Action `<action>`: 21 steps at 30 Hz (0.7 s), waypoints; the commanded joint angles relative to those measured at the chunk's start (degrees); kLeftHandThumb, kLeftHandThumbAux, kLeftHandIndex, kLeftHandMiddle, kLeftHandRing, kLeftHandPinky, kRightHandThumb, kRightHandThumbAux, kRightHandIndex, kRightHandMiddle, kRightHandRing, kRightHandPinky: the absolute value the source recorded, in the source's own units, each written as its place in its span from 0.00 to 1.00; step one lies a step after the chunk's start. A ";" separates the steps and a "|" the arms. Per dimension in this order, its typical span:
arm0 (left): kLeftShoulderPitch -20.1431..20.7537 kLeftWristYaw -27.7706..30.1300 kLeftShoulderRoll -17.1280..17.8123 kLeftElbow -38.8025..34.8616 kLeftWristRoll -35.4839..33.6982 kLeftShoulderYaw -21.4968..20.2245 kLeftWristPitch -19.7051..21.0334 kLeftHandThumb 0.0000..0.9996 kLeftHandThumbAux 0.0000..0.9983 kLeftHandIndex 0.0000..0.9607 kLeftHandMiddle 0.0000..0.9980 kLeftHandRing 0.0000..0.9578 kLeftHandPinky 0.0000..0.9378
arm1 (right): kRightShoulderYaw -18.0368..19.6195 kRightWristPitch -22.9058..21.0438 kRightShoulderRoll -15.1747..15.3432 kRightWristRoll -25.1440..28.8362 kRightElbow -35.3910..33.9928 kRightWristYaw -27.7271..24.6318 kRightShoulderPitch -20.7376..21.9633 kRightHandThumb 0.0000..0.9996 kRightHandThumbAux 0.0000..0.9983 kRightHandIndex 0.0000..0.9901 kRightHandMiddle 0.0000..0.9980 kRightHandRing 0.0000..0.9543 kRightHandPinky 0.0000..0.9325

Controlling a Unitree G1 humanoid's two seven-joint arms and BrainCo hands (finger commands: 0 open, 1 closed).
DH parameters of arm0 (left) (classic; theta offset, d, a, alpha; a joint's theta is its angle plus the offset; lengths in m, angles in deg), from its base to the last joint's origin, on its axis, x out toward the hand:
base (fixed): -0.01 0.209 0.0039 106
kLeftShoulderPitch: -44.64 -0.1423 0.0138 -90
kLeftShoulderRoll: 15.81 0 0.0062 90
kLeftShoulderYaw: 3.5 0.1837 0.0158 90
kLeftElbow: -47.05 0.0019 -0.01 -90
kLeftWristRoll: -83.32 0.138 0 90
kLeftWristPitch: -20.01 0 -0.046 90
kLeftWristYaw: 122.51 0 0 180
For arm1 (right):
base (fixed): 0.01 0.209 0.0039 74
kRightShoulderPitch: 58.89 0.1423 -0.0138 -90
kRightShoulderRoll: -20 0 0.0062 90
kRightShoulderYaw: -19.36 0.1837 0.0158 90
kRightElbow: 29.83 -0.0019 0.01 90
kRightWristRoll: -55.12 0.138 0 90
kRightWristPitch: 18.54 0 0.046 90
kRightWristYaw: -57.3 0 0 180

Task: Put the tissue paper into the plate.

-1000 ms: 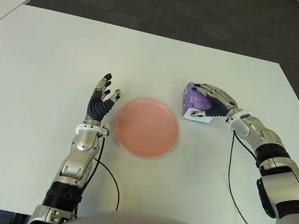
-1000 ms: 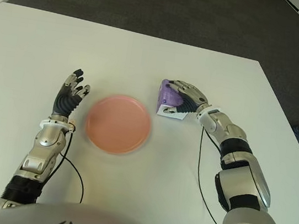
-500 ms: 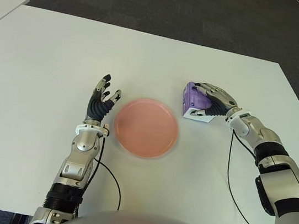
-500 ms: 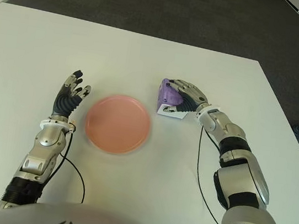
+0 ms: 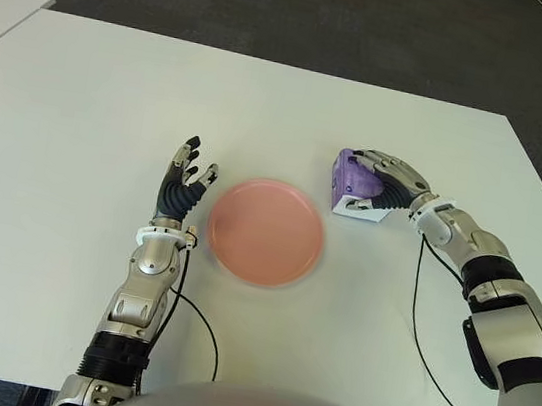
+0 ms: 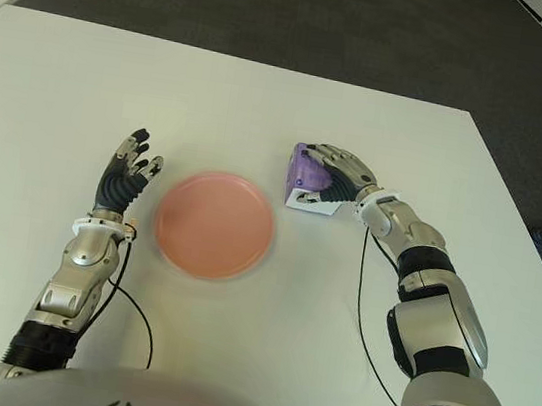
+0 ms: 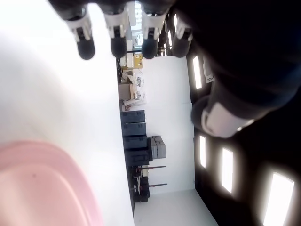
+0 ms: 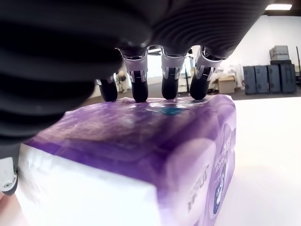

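Note:
A purple and white tissue pack (image 5: 352, 182) lies on the white table (image 5: 81, 116), just right of the pink plate (image 5: 265, 231). My right hand (image 5: 387, 182) reaches in from the right and its fingers curl over the pack's top. In the right wrist view the fingertips (image 8: 139, 89) press on the purple wrapper of the tissue pack (image 8: 141, 160). The plate has nothing on it. My left hand (image 5: 185, 183) shows just left of the plate, fingers spread and holding nothing; the plate's edge (image 7: 42, 188) shows in the left wrist view.
A black cable (image 5: 424, 336) trails from my right wrist across the table. Another cable (image 5: 201, 330) loops by my left forearm. A second white table's corner (image 5: 0, 9) stands at the far left. Dark floor (image 5: 377, 26) lies beyond the far edge.

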State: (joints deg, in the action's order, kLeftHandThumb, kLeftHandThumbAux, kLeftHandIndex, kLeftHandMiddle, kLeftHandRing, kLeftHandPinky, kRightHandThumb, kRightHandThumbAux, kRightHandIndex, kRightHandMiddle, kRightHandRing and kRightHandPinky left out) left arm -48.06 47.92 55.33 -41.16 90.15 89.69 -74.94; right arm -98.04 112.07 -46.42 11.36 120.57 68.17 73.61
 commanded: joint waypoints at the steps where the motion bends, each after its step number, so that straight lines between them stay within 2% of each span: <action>1: -1.02 0.02 -0.27 -1.45 0.66 0.45 1.56 0.00 0.61 0.00 0.00 0.00 0.00 | -0.61 -0.05 -0.15 -0.12 0.79 -0.89 -0.66 0.29 0.48 0.00 0.00 0.00 0.00; 14: -1.15 -1.86 -1.09 -1.62 2.18 0.46 0.87 0.00 0.62 0.00 0.00 0.00 0.00 | -2.90 0.86 -0.46 -1.85 1.46 1.05 -1.38 0.31 0.46 0.00 0.00 0.00 0.00; 21: -1.13 -1.44 -0.53 -1.97 2.82 0.73 1.34 0.00 0.61 0.01 0.00 0.00 0.00 | -8.01 -0.95 -3.57 -6.30 4.64 6.62 -3.87 0.31 0.45 0.00 0.00 0.00 0.00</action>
State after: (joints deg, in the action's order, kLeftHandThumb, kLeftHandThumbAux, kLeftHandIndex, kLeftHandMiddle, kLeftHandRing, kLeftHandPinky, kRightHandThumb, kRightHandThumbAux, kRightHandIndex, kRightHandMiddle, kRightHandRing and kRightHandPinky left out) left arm -48.68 46.70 54.93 -42.94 92.21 89.87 -74.34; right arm -102.85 111.57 -47.85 8.21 123.23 74.73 72.96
